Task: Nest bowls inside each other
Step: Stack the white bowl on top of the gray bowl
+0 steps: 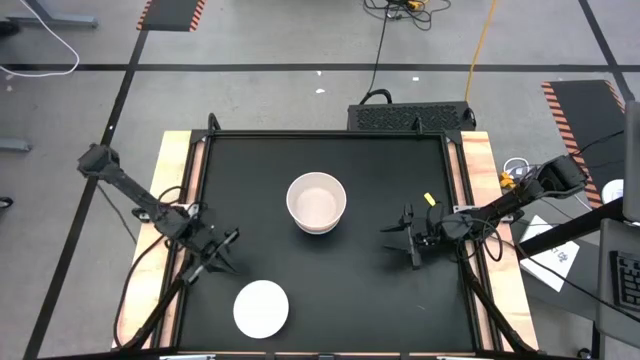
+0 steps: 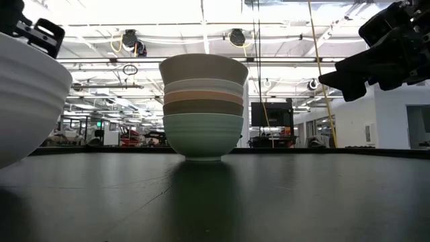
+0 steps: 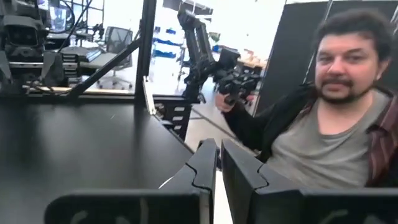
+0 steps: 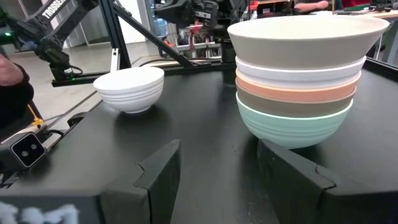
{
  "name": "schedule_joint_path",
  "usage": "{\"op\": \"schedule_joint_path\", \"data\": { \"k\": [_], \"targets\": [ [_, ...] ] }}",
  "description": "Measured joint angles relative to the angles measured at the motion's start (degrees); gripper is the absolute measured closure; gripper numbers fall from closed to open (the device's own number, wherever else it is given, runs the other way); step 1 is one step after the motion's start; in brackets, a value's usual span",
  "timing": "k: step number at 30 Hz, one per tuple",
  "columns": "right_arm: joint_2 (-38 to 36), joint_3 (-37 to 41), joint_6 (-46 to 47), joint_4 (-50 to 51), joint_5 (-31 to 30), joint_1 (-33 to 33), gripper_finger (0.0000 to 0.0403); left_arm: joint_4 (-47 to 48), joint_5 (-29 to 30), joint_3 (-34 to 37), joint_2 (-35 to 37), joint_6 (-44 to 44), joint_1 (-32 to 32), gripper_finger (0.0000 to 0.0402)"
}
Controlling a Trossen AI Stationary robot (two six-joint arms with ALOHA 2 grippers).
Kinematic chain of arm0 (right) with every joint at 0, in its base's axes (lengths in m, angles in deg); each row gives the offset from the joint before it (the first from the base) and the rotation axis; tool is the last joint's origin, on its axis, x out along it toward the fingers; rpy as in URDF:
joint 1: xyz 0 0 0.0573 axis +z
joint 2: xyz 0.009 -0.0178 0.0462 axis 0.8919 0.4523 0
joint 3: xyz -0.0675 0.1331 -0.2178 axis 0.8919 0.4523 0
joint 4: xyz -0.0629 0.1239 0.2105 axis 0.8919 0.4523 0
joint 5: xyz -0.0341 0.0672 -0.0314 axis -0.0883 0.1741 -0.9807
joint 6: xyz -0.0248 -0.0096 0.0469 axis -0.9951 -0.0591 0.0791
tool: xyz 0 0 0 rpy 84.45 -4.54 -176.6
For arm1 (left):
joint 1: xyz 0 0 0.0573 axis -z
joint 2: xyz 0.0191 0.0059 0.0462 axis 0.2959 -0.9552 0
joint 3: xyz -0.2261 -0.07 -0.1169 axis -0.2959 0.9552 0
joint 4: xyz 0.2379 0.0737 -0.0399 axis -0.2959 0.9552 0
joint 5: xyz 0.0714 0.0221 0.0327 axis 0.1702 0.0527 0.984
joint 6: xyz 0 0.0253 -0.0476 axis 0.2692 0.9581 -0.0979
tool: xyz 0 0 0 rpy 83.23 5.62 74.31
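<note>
Nearest to the low camera, the last white bowl is standing alone on the black table, near its front edge and well apart from the stack at the centre. The left gripper is hovering just beside this bowl, its fingers pressed together and holding nothing, so I judge it should open wide before it is descending on the rim. Farther in, five bowls are sitting nested, mint green at the bottom, then olive-grey, salmon-orange, white and beige-grey on top. The loose bowl should be lowered level and centred, otherwise the tall stack may tip. To the right of the stack, the right gripper is waiting with fingers spread wide and empty
</note>
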Motion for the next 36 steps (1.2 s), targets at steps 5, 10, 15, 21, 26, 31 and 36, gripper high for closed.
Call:
{"op": "schedule_joint_path", "data": {
  "k": [5,10,15,21,26,31,36],
  "targets": [
    [0.0,0.0,0.0,-0.5,0.0,0.0,0.0200,0.7,8.9,-4.1,-7.0,0.7,5.1,0.0376],
    [0.0,0.0,0.7,-0.4,0.0,0.0,0.0200,10.1,14.8,-11.6,-15.1,-1.1,6.9,0.0375],
    [0.0,0.0,0.7,-0.4,0.0,0.0,0.0200,23.8,17.2,-21.5,-22.4,-8.3,7.1,0.0373],
    [0.0,0.0,0.7,-0.4,0.1,0.0,0.0200,39.5,17.0,-31.7,-28.0,-13.5,7.1,0.0320],
    [0.0,0.0,0.7,-0.4,0.7,0.0,0.0200,47.7,17.0,-36.9,-29.1,-17.6,7.2,0.0238],
    [0.0,0.0,1.0,-0.1,1.5,0.3,0.0200,51.4,13.6,-38.1,-29.2,-21.5,7.1,0.0150],
    [0.0,0.0,1.0,0.1,1.6,1.2,0.0200,55.9,11.0,-38.2,-29.9,-28.3,6.2,0.0095]
  ]
}}
